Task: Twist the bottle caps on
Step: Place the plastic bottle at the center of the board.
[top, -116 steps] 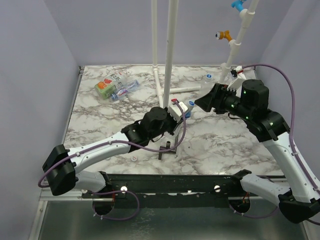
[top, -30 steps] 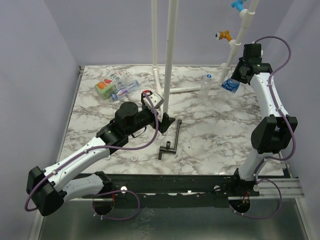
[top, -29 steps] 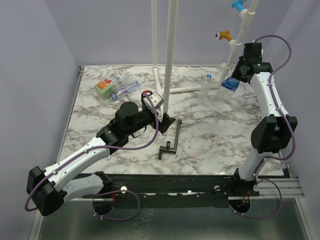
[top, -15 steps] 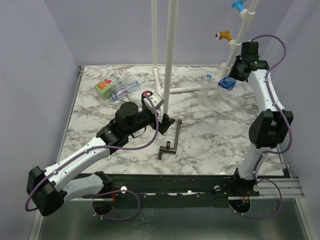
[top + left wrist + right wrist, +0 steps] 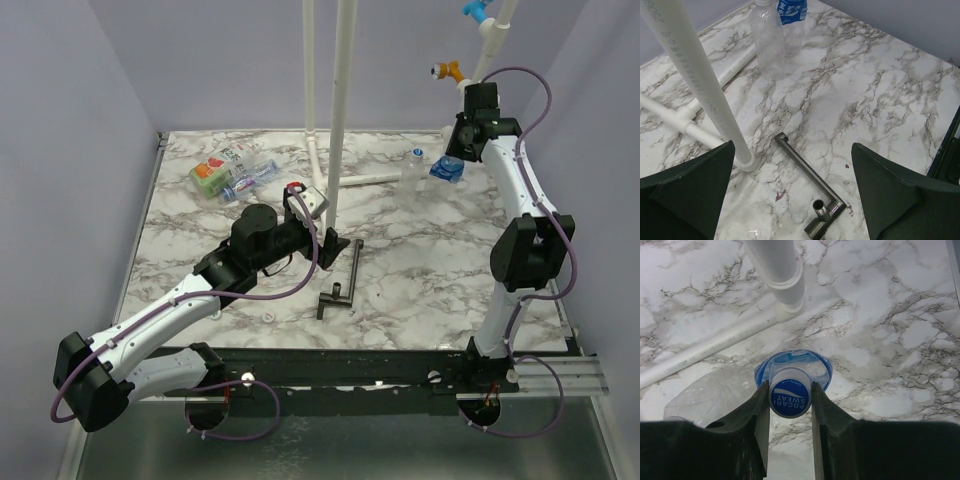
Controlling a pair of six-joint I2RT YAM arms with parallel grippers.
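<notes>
My right gripper (image 5: 790, 390) is shut on a blue and white bottle cap (image 5: 790, 393), which sits on top of a clear bottle with a blue label (image 5: 812, 365). In the top view this bottle (image 5: 447, 169) is at the far right under the right gripper (image 5: 455, 155). Whether its base rests on the table I cannot tell. A second clear bottle (image 5: 413, 172) stands just left of it, also seen as the bare bottle (image 5: 769, 40). Two more bottles (image 5: 228, 176) lie at the far left. A tiny cap (image 5: 270, 317) lies near the front. My left gripper (image 5: 792, 150) is open above the table, holding nothing.
A dark grey L-shaped metal pipe with a short stub lies mid-table, right below the left gripper in its wrist view. Tall white pipes (image 5: 338, 110) rise from a pipe base (image 5: 360, 181) at the back centre. Another pipe stand with coloured clips (image 5: 470, 85) is at the back right.
The right gripper has carried the blue-labelled bottle a little left, closer to the clear standing bottle. The left arm, drawn back to the left before the last second, has stayed still since.
</notes>
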